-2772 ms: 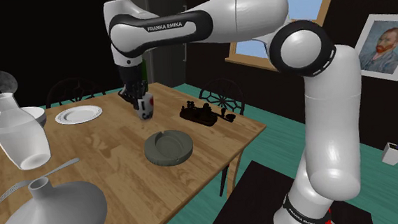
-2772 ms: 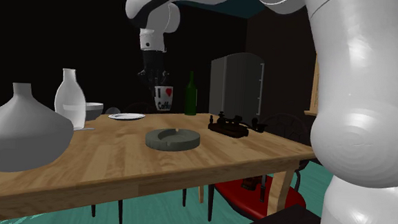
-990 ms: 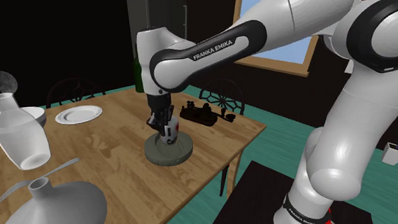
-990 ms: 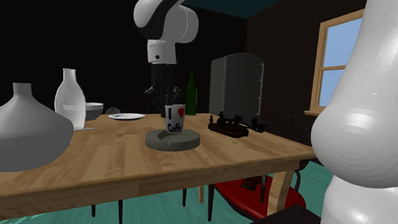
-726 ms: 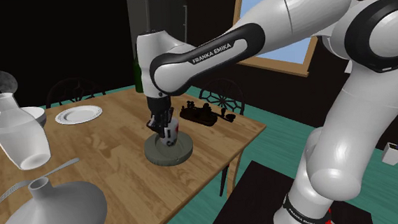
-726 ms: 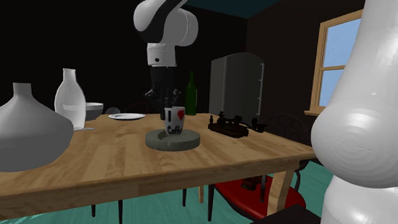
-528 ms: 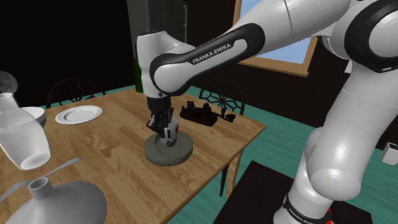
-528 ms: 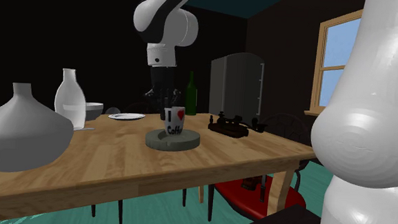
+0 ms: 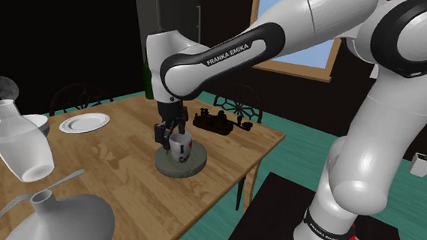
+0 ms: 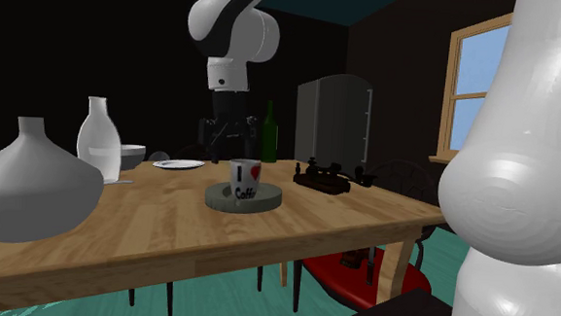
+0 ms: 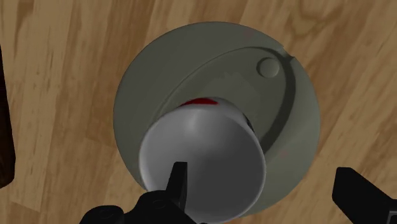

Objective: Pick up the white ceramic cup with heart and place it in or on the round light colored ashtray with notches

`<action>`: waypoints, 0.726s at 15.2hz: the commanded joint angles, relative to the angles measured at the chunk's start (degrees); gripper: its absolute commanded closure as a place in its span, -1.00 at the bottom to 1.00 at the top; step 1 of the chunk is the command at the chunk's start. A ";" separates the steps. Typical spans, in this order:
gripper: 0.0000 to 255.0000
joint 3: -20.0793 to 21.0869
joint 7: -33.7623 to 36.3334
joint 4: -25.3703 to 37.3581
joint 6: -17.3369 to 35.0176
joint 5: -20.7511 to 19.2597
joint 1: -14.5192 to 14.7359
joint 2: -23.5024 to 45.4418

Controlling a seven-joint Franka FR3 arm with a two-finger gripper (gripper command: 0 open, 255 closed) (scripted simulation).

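The white cup with a red heart point(image 10: 245, 177) stands in the round grey ashtray point(image 10: 269, 199) on the wooden table. In the shoulder view the cup point(image 9: 180, 146) rests on the ashtray point(image 9: 198, 165) and leans slightly. My gripper point(image 9: 169, 130) hangs just above the cup, open, with nothing clasped. In the wrist view I look down into the cup's mouth point(image 11: 202, 162) over the ashtray point(image 11: 153, 70). One of the gripper's point(image 11: 270, 191) fingers sits over the cup's rim and the other stands far off to the side.
A dark gadget point(image 9: 220, 123) lies past the ashtray near the table's far edge. A green bottle point(image 10: 269, 132), a white plate point(image 9: 84, 123), a carafe point(image 9: 22, 148) and a grey vase point(image 9: 56, 221) stand on the table. The table corner point(image 9: 280, 138) is near.
The fingers have opened and let go of the cup. The cup has settled lower into the ashtray, and the gripper now stands a little above it.
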 commanded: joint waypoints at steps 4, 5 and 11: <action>-1.00 0.17 -0.30 4.78 -6.24 0.59 0.23 -1.47; -1.00 0.17 -0.30 4.76 -6.24 0.59 0.24 -1.48; -1.00 0.17 -0.30 4.78 -6.24 0.59 0.23 -1.47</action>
